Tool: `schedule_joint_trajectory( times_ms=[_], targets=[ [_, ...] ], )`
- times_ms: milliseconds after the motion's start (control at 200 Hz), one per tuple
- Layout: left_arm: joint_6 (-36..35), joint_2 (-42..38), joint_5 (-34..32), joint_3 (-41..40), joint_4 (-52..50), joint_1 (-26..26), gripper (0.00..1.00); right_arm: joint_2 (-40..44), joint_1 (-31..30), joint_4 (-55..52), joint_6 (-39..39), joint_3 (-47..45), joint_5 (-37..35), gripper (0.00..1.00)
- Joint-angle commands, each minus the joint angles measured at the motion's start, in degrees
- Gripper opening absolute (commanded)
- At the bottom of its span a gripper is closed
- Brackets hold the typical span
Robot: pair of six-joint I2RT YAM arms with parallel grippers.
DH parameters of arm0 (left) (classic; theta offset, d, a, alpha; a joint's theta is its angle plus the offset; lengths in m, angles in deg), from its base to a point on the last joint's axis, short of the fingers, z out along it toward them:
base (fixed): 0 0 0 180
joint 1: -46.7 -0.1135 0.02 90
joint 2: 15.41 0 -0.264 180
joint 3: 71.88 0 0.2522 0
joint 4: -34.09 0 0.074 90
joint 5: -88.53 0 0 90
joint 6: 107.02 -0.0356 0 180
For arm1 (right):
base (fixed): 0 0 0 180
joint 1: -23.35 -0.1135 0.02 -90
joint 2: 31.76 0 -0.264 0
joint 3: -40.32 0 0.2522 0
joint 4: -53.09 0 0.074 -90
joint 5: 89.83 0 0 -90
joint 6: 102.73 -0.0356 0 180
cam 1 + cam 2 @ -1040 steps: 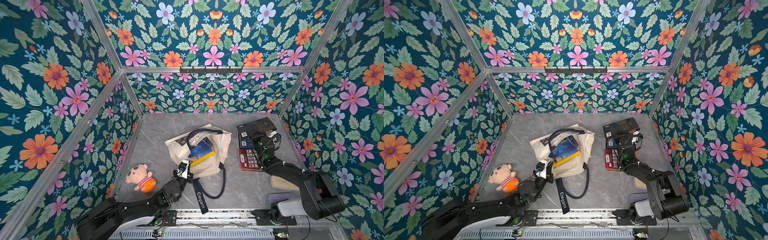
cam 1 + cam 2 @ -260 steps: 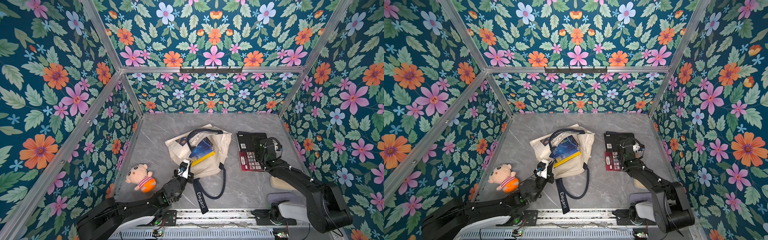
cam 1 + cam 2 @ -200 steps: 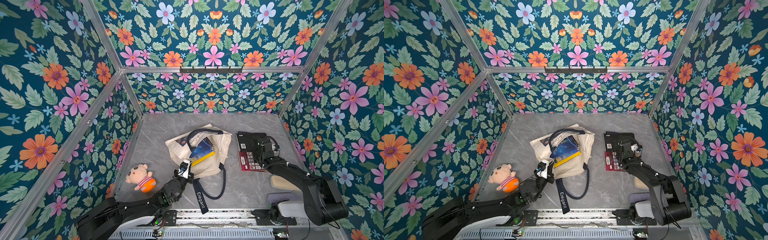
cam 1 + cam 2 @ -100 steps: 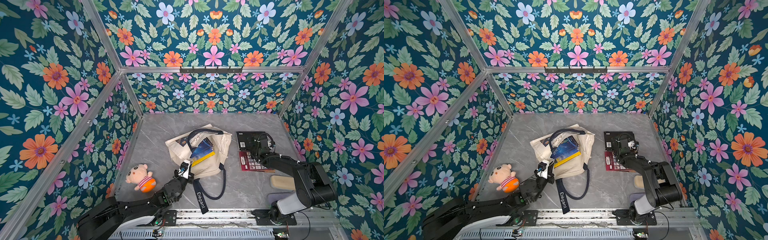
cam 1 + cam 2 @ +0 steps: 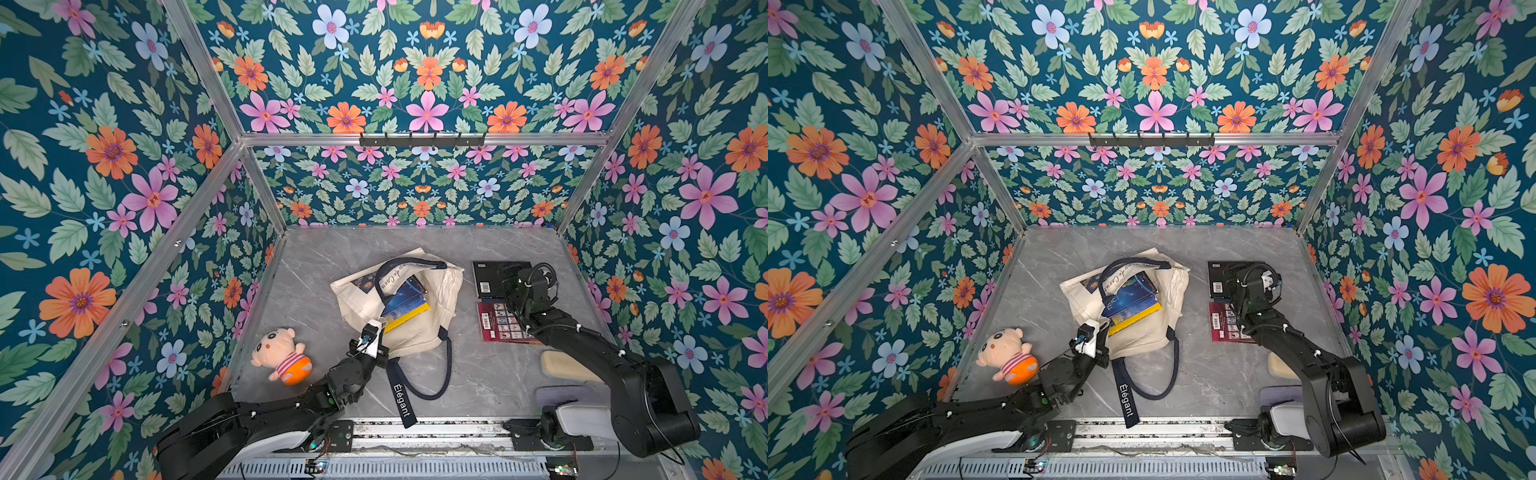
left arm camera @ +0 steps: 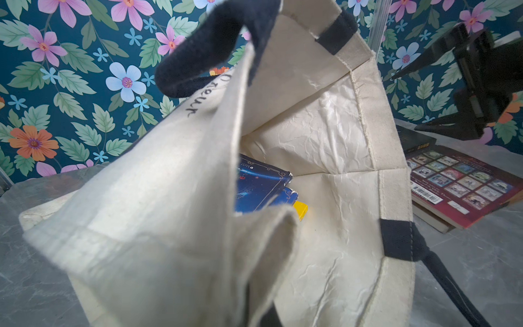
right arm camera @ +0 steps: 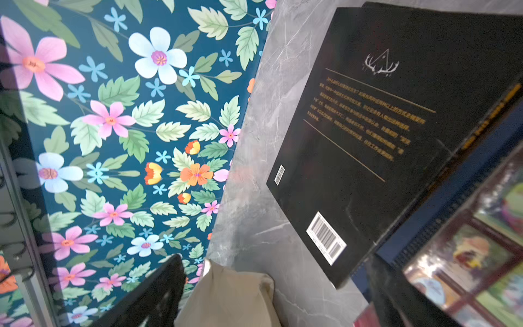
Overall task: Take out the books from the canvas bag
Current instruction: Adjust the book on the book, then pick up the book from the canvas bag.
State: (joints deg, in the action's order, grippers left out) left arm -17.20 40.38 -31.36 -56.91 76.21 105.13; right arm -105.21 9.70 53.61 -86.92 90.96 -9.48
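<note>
Two Work Positions: Bag Mouth and Book Stack

The left gripper [image 5: 376, 332] has its jaws closed on the near rim of the canvas bag [image 5: 419, 340] and holds the mouth raised. Directly ahead of this gripper, inside the bag, blue books [image 6: 260, 184] lie on a yellow book [image 6: 300, 209]. Both top views show them at the opening. A navy strap [image 5: 401, 399] lies on the bench [image 5: 324, 266] just beside the gripper's wrist. A plush doll [image 5: 282, 357] lies to the outer side of the left arm, apart from it.

The right gripper [image 5: 509, 284] has its jaws spread wide and holds nothing. A black book [image 5: 488, 274] lies flat beneath it; whether they touch cannot be determined. A red book [image 5: 496, 328] lies flat behind the gripper, under its wrist, adjoining the black book.
</note>
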Motion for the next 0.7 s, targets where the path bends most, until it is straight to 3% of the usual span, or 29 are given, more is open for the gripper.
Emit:
schedule_joint_trajectory(
  times_ms=[0, 340, 550, 695],
  targets=[
    [-0.29, -0.05, 1.88, 0.46, 3.10, -0.08, 0.00, 3.60, -2.76, -2.24, 4.63, -0.94, 0.46, 0.99],
    [-0.91, -2.19, 4.04, -0.24, 2.61, -0.08, 0.00, 12.43, -28.27, 2.02, 18.18, -3.73, -13.58, 0.99],
    [-0.78, -2.12, 4.26, -0.25, 2.79, -0.08, 0.00, 6.54, -39.63, 9.12, 17.69, -4.36, -15.57, 0.94],
    [-0.78, -2.07, 4.24, -0.25, 2.77, -0.08, 0.00, -1.22, -43.38, 12.47, 16.17, -1.68, -14.06, 0.92]
  ],
)
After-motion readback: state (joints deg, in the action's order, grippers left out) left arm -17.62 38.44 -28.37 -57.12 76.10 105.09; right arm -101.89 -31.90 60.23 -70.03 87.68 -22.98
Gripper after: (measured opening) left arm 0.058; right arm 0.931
